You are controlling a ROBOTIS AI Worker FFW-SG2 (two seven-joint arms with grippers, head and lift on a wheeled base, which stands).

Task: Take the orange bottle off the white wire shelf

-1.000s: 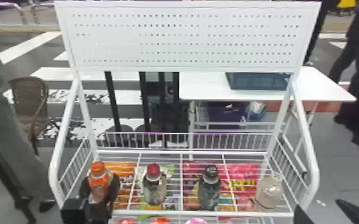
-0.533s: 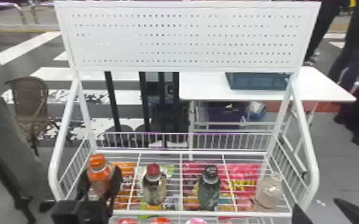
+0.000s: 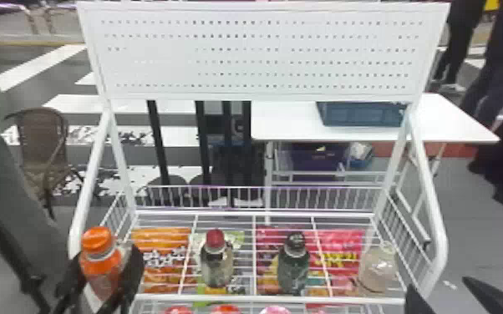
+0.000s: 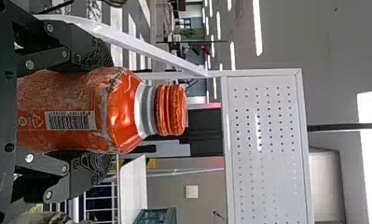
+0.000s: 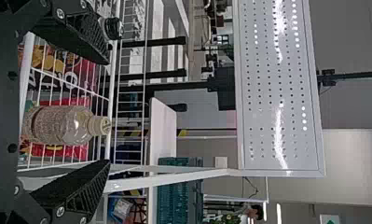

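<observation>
Orange bottle (image 3: 98, 242) upright or nearly so at the white wire shelf's (image 3: 305, 299) left front corner, clamped about the body by the left end effector (image 3: 104, 271); base hidden, contact with the wires unclear. Right end effector (image 3: 438, 288) open, by the right front corner. Shelf holds a red-capped bottle (image 3: 216, 263), a dark green bottle (image 3: 293, 267) and a pale bottle (image 3: 377, 271). Bright packets seen through the wires. Behind, blue crate (image 3: 361, 115) on white table (image 3: 284, 125).
</observation>
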